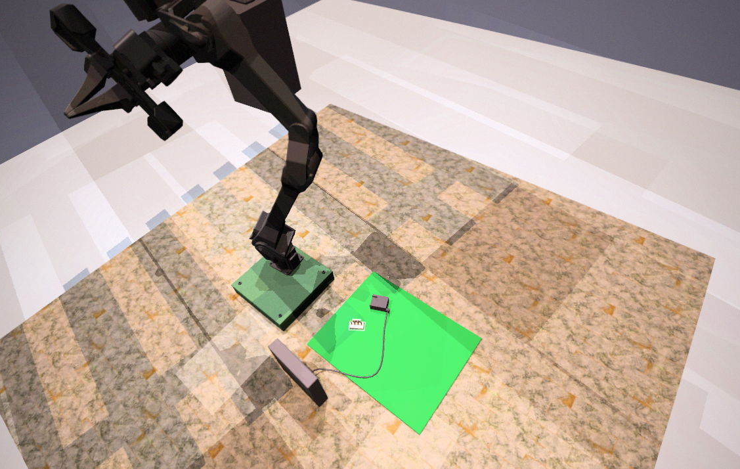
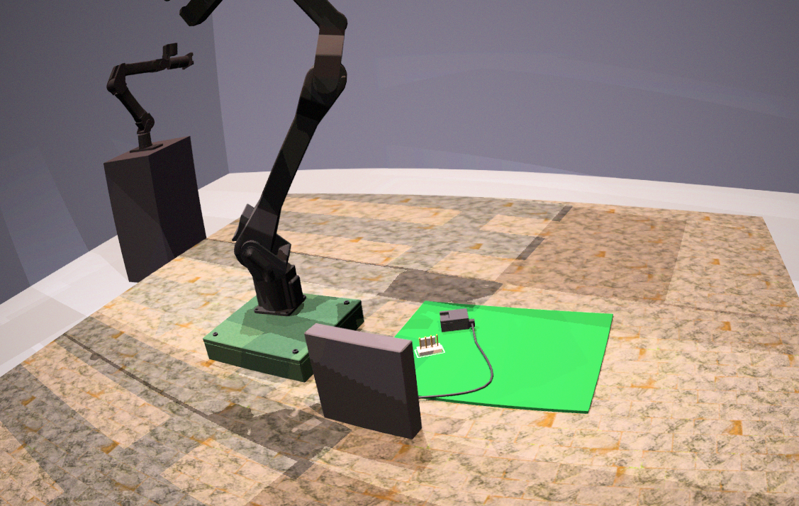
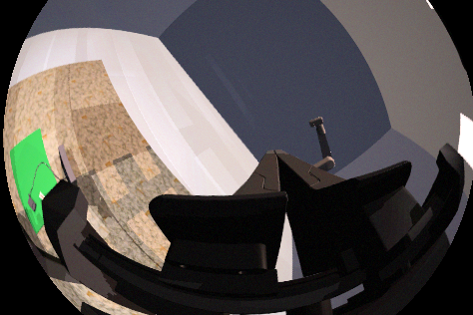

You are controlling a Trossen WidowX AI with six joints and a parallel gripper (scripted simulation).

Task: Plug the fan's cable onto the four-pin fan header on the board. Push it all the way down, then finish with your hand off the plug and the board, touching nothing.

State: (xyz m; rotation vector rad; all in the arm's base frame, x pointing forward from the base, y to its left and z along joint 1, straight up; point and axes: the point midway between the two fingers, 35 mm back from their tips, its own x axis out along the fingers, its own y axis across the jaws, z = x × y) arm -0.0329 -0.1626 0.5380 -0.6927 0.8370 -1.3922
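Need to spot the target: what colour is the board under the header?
Bright green board; clearest in the exterior view.

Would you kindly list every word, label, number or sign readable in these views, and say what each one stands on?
None: no text can be read in any view.
The board, fan, plug and four-pin header show no print or marks.
The arm's base plate and the closed, empty gripper are plain as well.

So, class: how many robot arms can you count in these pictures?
2. One arm stands on the green base beside the green board; a second arm stands on the dark pedestal behind.
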